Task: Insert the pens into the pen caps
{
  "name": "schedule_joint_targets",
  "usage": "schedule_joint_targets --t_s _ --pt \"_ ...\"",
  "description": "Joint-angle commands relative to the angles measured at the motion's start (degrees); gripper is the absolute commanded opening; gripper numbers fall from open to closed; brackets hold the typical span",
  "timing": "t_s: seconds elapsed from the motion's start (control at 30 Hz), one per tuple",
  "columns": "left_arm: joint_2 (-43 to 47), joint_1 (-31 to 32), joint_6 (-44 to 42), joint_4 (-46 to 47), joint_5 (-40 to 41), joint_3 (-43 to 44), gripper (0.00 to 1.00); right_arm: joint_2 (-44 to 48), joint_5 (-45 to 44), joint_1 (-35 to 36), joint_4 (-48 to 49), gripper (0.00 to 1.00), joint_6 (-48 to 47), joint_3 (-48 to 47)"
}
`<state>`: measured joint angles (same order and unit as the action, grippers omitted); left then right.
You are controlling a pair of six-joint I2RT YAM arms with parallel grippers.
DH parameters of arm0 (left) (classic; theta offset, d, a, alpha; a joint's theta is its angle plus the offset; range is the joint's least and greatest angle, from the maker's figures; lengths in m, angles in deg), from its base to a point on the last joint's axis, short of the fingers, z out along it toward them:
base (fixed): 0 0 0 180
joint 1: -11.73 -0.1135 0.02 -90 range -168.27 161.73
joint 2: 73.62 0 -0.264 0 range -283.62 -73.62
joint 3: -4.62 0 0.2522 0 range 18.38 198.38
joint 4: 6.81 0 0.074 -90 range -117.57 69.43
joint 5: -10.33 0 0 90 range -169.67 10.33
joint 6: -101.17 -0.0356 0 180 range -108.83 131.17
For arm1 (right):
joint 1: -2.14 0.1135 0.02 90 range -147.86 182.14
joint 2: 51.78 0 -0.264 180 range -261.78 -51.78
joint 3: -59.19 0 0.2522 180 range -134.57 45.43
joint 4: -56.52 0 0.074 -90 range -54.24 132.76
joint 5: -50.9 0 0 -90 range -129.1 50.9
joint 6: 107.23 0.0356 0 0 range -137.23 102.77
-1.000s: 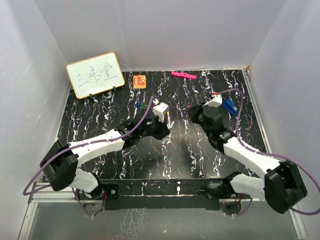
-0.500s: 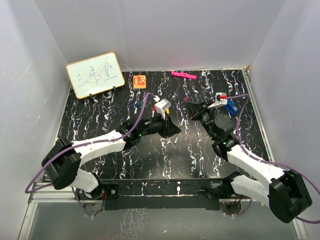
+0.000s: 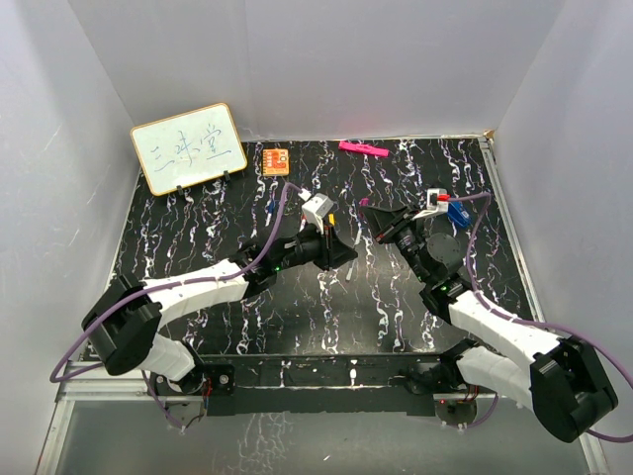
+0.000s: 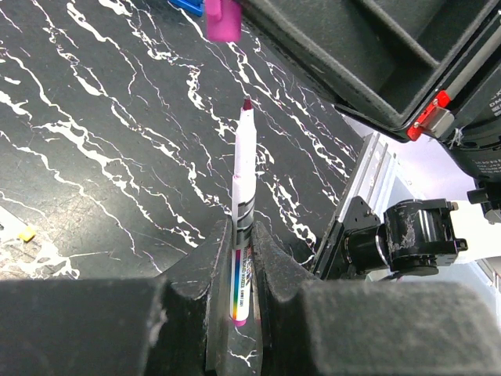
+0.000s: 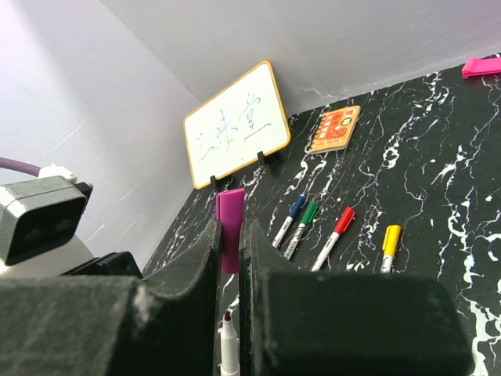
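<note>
Left gripper (image 4: 243, 239) clamped on purple-tipped pen (image 4: 244, 164), tip out, mid-air over table (image 3: 336, 317). Right gripper (image 5: 230, 235) pinching purple cap (image 5: 229, 205) just beyond tip, apart, slightly off line. You line cap mouth onto tip first, then push slow, straight along pen; watch slip.

Purple cap (image 4: 223, 17) cut by top edge, pen barrel (image 4: 244, 168) lower end visible between left pincer's fingers

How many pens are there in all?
5. Four capped ones lie side by side on the table: the blue pen, green pen, red pen and yellow pen. The fifth pen, uncapped, is clamped in the left gripper. More may hide behind the arms.
</note>
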<state>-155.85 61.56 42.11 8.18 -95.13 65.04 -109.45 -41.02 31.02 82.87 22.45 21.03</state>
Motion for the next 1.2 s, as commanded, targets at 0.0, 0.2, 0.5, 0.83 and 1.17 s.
schedule_joint_targets --t_s 0.0,0.2,0.5,0.83,1.17 --pt "1.4 -0.3 0.7 2.7 1.2 -0.9 0.0 1.3 1.1 0.1 4.3 0.0 0.6 -0.3" --pt "2.5 -0.3 0.5 2.8 3.3 -1.5 0.0 1.7 1.1 0.1 3.9 0.0 0.7 0.2" --pt "2.9 -0.3 -0.2 2.7 4.5 -1.0 0.0 1.7 2.2 0.1 3.2 0.0 0.9 0.5" --pt "2.9 -0.3 -0.4 2.5 4.2 -0.4 0.0 1.2 2.5 0.3 3.0 0.0 1.6 1.5" --pt "1.8 -0.3 -0.5 2.3 3.1 0.5 0.0 -0.2 2.8 0.5 3.6 0.0 1.3 1.1"
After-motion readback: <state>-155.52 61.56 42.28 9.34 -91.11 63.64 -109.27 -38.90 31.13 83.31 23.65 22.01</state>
